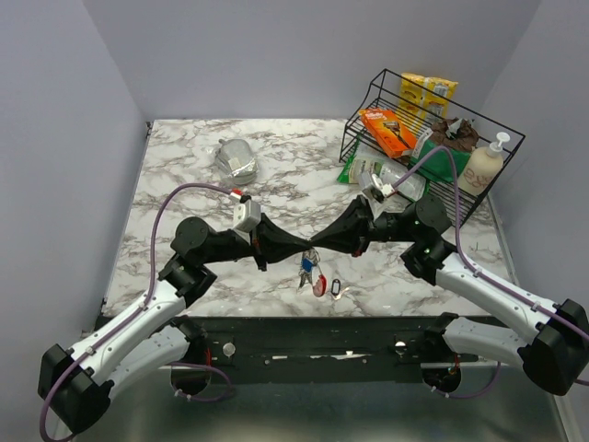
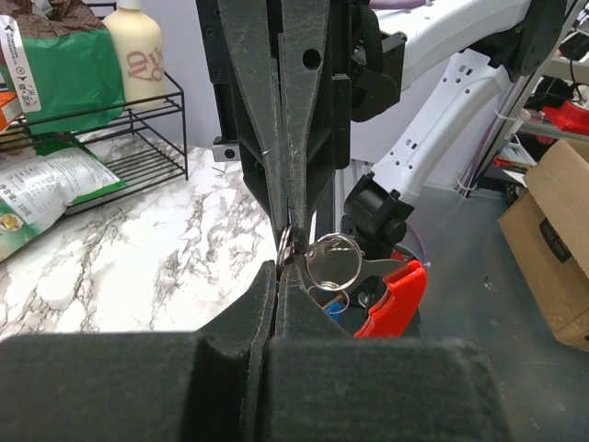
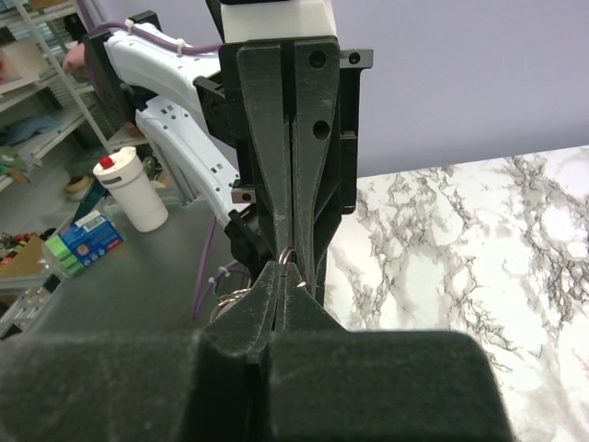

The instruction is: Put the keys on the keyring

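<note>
My 2 arms meet tip to tip above the near middle of the marble table. My left pincer is closed, its fingers pressed together with no gap to be seen. My right pincer is closed the same way, pointing straight at the left one, so that the 2 sets of tips almost touch.

Between those tips sits the thin wire of the keyring, and both pincers appear to be nipping it from opposite sides. From my left wrist I see its larger silver ring hanging just beside the tips, with the red tag dangling below and to the side of it. From my right wrist only a small bright loop shows where the fingers meet.

From above, the blue tag hangs right under the meeting point, with the red tag below it. A dark tag with a light centre lies just right of the red tag. I cannot tell whether it is on the ring or loose on the table. A second dark piece shows below the blue tag, too small to make out.

At the far right stands a wire rack with packets and a lotion bottle. A crumpled silver lump lies far back on the table.
</note>
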Controlling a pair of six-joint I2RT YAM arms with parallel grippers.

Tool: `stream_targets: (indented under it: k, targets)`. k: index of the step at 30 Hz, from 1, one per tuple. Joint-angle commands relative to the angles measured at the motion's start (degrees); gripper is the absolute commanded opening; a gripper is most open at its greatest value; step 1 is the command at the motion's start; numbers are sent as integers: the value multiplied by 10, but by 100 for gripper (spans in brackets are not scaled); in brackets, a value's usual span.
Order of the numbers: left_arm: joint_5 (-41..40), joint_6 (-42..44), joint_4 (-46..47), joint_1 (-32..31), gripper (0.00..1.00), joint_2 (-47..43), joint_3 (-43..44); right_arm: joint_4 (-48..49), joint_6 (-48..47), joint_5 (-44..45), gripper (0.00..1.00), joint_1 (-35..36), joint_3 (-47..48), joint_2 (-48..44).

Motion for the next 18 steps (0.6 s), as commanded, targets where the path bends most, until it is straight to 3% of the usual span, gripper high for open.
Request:
stream_targets:
  k: [1,6,9,13,18]
  targets:
    - [-28,18,-15,0,0,-28,-2,21,-8,8,1,2,-12,-6]
    - [-33,30,-36,-1,0,-38,3,18,-1,18,2,2,-12,1]
    - [-42,46,-60,0,0,-41,7,8,-2,35,21,2,-12,-5]
    - [-50,69,-97,0,0,-42,14,-22,-15,78,62,2,-14,-32]
    - [-66,99,-152,0,0,-44,28,-80,-44,139,76,2,-17,-64]
